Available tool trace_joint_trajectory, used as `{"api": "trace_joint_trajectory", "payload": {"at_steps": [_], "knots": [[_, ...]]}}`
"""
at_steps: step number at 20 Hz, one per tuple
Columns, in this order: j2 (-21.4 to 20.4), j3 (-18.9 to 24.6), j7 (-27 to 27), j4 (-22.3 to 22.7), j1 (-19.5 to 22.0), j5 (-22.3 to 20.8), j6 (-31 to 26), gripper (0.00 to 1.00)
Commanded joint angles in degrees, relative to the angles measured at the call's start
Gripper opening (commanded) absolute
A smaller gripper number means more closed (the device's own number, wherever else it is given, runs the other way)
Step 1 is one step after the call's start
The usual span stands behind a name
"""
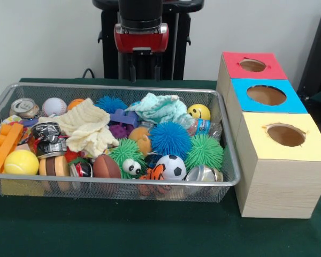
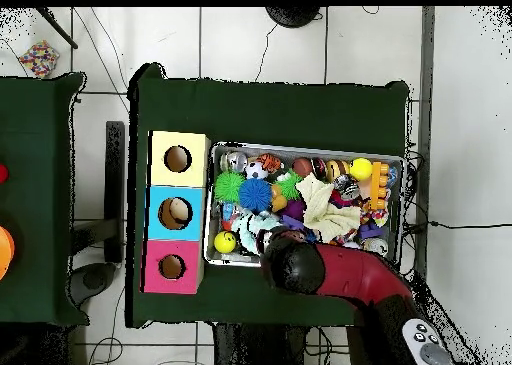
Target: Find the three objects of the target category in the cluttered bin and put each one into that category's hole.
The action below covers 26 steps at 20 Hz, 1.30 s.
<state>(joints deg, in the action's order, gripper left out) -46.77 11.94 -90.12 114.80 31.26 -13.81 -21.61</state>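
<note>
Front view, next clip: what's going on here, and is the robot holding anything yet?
Nothing is held yet. The gripper hangs above the far rim of the wire bin, empty-looking and open. The bin is packed with balls, spiky toys, cloths and cans. Beside it stand three wooden boxes with a hole each: red, blue and yellow. The sorting looks not yet begun.

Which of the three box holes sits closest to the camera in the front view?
The yellow-topped box's hole; the blue hole sits behind it and the red hole farthest back.
</note>
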Motion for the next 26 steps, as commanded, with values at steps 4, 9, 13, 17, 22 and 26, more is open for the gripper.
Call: {"api": "trace_joint_trajectory", "payload": {"at_steps": [4, 9, 13, 17, 22, 26], "knots": [[0.14, 9.05, 4.12, -4.88, 3.42, -3.61, -1.42, 1.0], [-1.98, 10.4, 5.1, -5.59, 4.12, -4.32, -2.5, 1.0], [-3.5, 12.21, 5.99, -5.17, 5.22, -4.43, -4.47, 1.0], [-3.01, 9.28, 2.43, -7.23, 2.13, -6.15, -3.85, 1.0], [-3.19, 8.06, 0.19, -8.77, 0.21, -5.53, -4.92, 1.0], [-2.17, 11.67, 0.2, -9.19, 2.01, -3.77, -0.85, 1.0]]}}
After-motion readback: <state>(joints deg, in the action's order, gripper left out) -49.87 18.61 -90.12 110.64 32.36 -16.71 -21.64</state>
